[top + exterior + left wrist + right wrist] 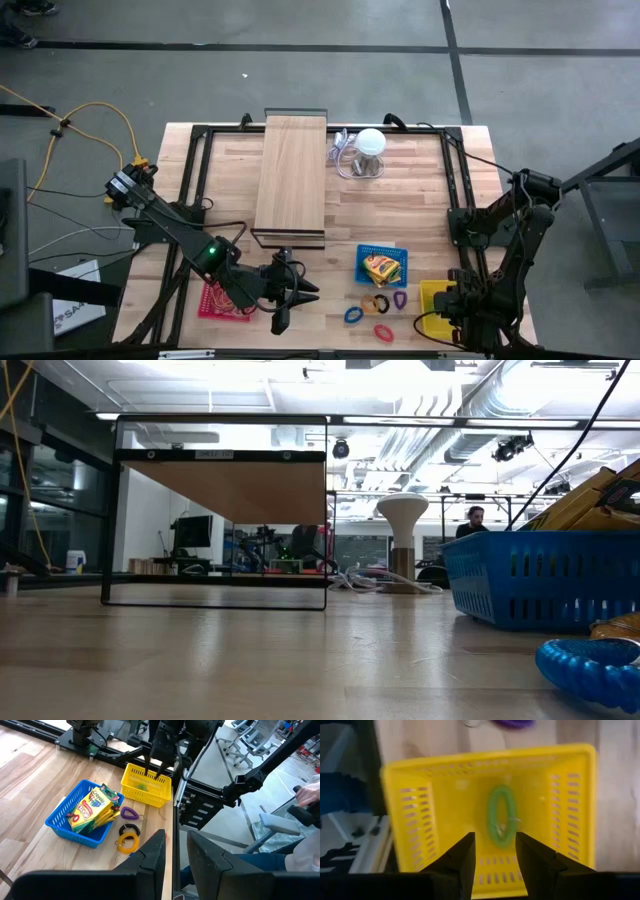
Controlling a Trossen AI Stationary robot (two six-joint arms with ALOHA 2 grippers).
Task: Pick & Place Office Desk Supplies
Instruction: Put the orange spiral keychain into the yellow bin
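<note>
Green clip: lying loose on the floor of the yellow basket, at the table's near right corner.
Right gripper: above the basket, fingers parted, holding nothing.
Left gripper: near edge, left of centre, fingers parted, empty.
Blue basket: holds packs printed "Crayola".
Open room: bare wood left of the blue basket.

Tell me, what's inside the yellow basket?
One green loop lies on the floor of the yellow basket, under the open right gripper. The gripper's fingers cover the part of the floor nearest the camera.
</note>
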